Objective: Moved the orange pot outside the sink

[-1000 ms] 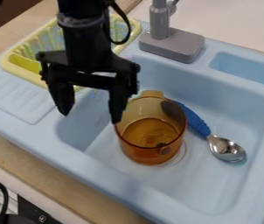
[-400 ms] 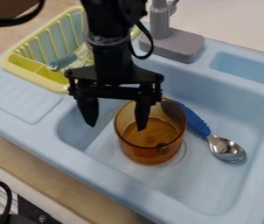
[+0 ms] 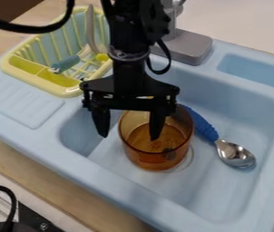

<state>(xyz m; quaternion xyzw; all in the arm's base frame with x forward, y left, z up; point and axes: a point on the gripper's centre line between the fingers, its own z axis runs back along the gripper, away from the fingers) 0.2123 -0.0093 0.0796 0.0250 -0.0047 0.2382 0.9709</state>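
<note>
A pale, wood-grained strip of counter (image 3: 48,181) borders the smooth, light-blue sink (image 3: 112,183) with its rounded corners. In the basin, the translucent orange, round-walled pot (image 3: 154,159) stands upright, open side up. Just beside it lies a spoon (image 3: 235,154) with a shiny, oval metal bowl and a thick, matte blue handle. Over the pot hangs the black two-finger gripper (image 3: 130,137), its tapered fingers spread wide, one in front of the pot's opening, the other just to its left in the picture. Farther back are a yellow, slatted dish rack (image 3: 33,81) and a grey, block-based faucet (image 3: 188,47).
</note>
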